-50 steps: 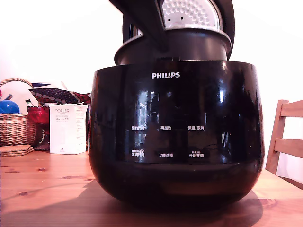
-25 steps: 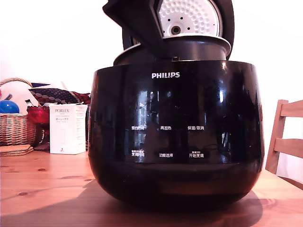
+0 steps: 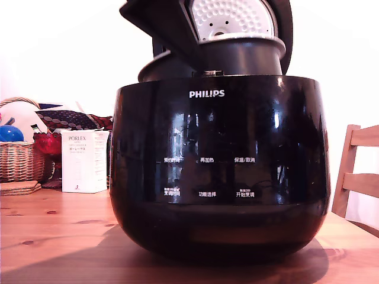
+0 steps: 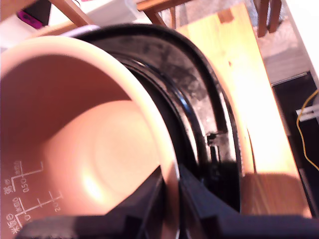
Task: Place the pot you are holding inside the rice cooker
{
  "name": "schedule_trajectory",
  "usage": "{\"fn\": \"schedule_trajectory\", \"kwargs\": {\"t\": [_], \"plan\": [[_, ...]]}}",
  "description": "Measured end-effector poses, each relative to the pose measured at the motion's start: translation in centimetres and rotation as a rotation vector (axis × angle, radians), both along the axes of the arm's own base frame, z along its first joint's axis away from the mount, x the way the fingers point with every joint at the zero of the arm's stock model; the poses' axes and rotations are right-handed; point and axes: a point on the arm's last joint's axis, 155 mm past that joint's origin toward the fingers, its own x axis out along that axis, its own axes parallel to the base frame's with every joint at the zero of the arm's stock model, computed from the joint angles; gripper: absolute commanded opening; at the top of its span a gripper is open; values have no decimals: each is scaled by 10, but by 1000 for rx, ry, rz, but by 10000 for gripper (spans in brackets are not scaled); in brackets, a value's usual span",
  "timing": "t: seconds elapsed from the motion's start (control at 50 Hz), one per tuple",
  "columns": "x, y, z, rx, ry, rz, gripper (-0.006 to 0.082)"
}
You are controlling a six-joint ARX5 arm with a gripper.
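Observation:
The glossy black PHILIPS rice cooker [image 3: 219,177] fills the exterior view, its lid [image 3: 232,15] standing open behind with the white dimpled plate showing. The dark pot [image 3: 246,59] sits tilted in the cooker's mouth, its rim higher on the exterior view's right, its lower part hidden by the cooker wall. My gripper [image 3: 200,59] reaches down from the upper left and is shut on the pot's rim. In the wrist view my gripper [image 4: 172,196] pinches the rim, with the pot's coppery inside [image 4: 99,139] on one side and the cooker's black rim [image 4: 199,99] on the other.
On the wooden table [image 3: 59,236], at the exterior view's left, stand a wicker basket [image 3: 18,163] and a white PORLEX box [image 3: 84,161]. A wooden chair [image 3: 355,171] is at the right. The wrist view shows table [image 4: 259,109] beyond the cooker.
The pot has tilted further, its left rim dropping and its right rim rising. My arm has shifted a little to the exterior view's left, still gripping the rim.

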Motion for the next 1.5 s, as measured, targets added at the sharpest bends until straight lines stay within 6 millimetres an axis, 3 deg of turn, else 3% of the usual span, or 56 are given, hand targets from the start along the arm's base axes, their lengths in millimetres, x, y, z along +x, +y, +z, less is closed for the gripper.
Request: {"fn": "schedule_trajectory", "kwargs": {"t": [0.34,0.78,1.5], "plan": [[-1,5,-2,16,13,9,-21],[9,20,-10,166,-162,-98,-21],[1,13,-9,130,-126,-98,26]]}}
